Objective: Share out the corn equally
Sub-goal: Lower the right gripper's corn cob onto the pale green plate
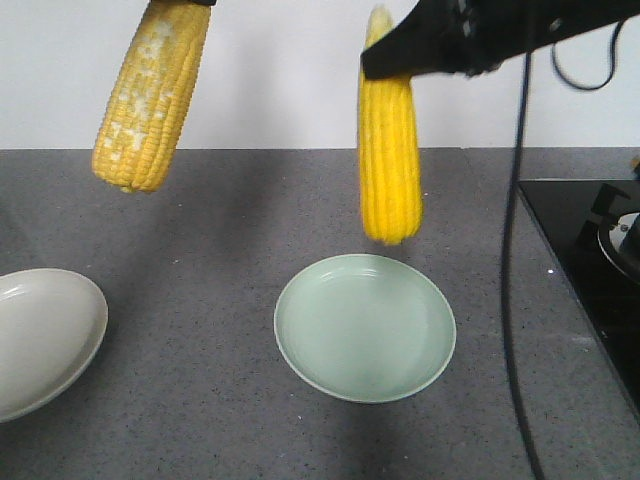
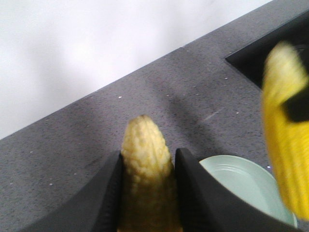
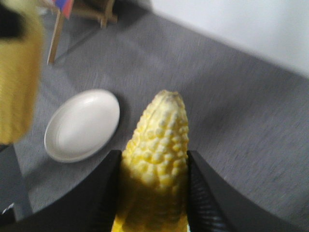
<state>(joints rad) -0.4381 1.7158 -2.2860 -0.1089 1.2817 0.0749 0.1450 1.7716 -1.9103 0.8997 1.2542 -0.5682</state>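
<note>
Two corn cobs hang thick end down over the grey counter. The paler corn [image 1: 150, 95] is at the upper left, above and right of a white plate [image 1: 40, 340]; my left gripper [image 2: 147, 157] is shut on it, its fingers pressed to both sides. The bright yellow corn [image 1: 390, 160] hangs over the far rim of a pale green plate [image 1: 365, 327], with my right gripper [image 1: 385, 60] shut on its upper end. In the right wrist view the right gripper [image 3: 153, 157] clamps that corn [image 3: 159, 140], with the white plate [image 3: 82, 125] to the left. Both plates hold nothing.
A black cooktop [image 1: 590, 250] is set into the counter at the right edge. A black cable [image 1: 515, 250] hangs down from the right arm in front of it. The white wall runs behind the counter's far edge. Wooden legs [image 3: 87, 14] stand on the counter.
</note>
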